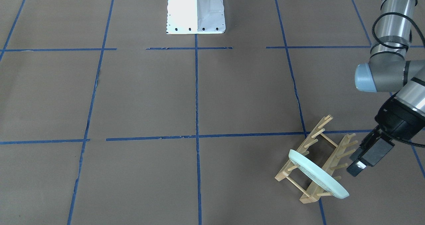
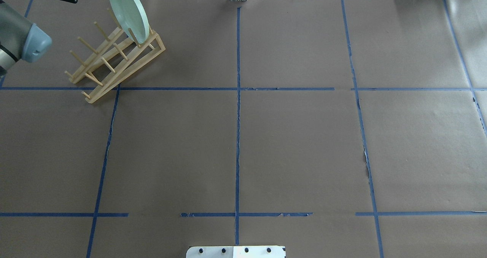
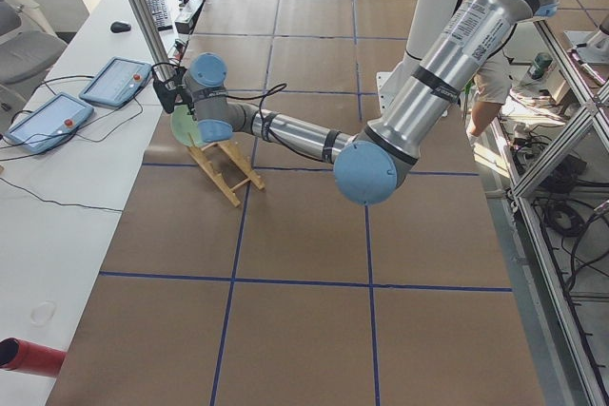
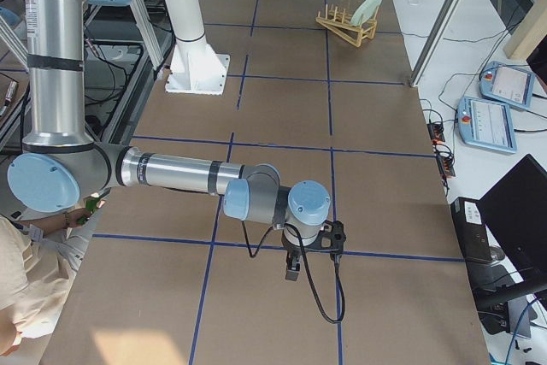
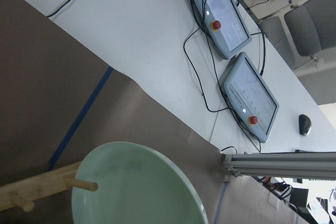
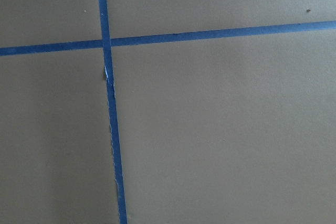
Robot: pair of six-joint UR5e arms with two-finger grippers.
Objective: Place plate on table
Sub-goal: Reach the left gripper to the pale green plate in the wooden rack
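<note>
1. Lower right of front view: plate (image 1: 318, 178) stands on edge in wooden rack (image 1: 315, 133) on tabletop (image 1: 149, 95).
2. Left pincer (image 1: 362, 163) hovers just right of rack, spread, apart from plate.
3. Right pincer (image 4: 295, 267) low over tabletop; cannot tell its state.

Plate (image 1: 318, 175), standing in the rack (image 1: 308, 197): pale mint green.
Rack: light natural wood.
Table (image 1: 149, 95) under the rack: brown, gridded with blue tape lines.
My left pincer (image 1: 357, 167), beside the rack: black.
My base (image 1: 196, 12): white.

Plate (image 4: 367, 8) in far rack (image 4: 344, 28), right arm (image 4: 171, 173) over table (image 4: 385, 117)
</note>
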